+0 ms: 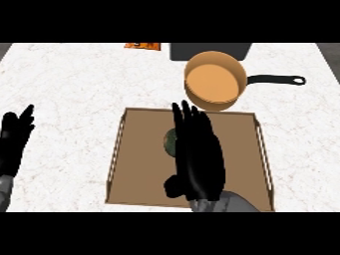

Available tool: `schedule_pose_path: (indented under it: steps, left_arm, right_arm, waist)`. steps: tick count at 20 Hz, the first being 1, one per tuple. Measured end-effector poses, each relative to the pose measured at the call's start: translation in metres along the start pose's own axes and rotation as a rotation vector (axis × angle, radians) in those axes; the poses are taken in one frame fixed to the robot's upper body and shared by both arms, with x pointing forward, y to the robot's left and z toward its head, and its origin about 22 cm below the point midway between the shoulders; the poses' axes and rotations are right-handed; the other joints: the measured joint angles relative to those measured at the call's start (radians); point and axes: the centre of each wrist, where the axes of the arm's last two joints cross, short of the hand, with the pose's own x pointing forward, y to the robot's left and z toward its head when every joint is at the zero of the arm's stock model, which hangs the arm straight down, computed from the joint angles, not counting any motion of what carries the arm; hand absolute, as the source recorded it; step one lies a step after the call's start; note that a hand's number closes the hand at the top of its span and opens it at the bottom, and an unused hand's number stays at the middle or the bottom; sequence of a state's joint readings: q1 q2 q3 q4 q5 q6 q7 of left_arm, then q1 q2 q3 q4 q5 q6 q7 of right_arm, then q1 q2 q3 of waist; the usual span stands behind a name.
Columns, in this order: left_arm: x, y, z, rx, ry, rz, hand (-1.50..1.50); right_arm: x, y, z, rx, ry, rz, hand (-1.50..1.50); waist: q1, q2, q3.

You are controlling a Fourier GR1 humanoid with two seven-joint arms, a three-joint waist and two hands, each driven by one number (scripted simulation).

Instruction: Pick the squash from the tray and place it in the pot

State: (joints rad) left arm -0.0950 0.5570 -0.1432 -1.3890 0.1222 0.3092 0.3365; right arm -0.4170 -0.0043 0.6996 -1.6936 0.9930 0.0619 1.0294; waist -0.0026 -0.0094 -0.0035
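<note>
Most of the squash (170,141) lay hidden on the tray (139,164) under the open right hand (194,159), which should curl round it before lifting toward the pot (214,82).

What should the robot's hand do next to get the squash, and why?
Probably lower the right hand and curl its fingers round the squash. The hand is open above the tray, mostly hiding the squash, and nothing is held yet. The pot waits beyond.
</note>
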Motion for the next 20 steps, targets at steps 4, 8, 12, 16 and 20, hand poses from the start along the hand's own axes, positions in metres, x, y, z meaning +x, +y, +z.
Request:
schedule_pose_path:
  steps: [4, 8, 12, 16, 20]
  left_arm:
    - [0.002, -0.003, 0.000, -0.017, -0.004, -0.001, 0.00]
    - [0.009, -0.001, -0.001, -0.012, -0.010, 0.000, 0.00]
    - [0.007, -0.007, 0.000, -0.013, -0.013, 0.002, 0.00]
    - [0.009, -0.004, 0.001, -0.009, -0.020, 0.001, 0.00]
    - [0.007, -0.004, 0.003, -0.011, -0.009, 0.005, 0.00]
  right_arm:
    - [0.015, -0.012, 0.006, 0.106, -0.013, 0.018, -1.50]
    - [0.017, -0.012, 0.003, 0.163, 0.012, 0.037, -1.50]
    - [0.018, -0.010, -0.003, 0.189, 0.039, 0.053, -1.50]
    - [0.017, -0.008, -0.010, 0.213, 0.060, 0.060, -1.50]
    - [0.014, -0.002, -0.020, 0.226, 0.083, 0.075, -1.50]
  waist:
    - [0.013, 0.003, 0.001]
    - [0.013, 0.005, 0.002]
    - [0.012, 0.006, 0.002]
    - [0.012, 0.007, 0.003]
    - [0.012, 0.008, 0.003]
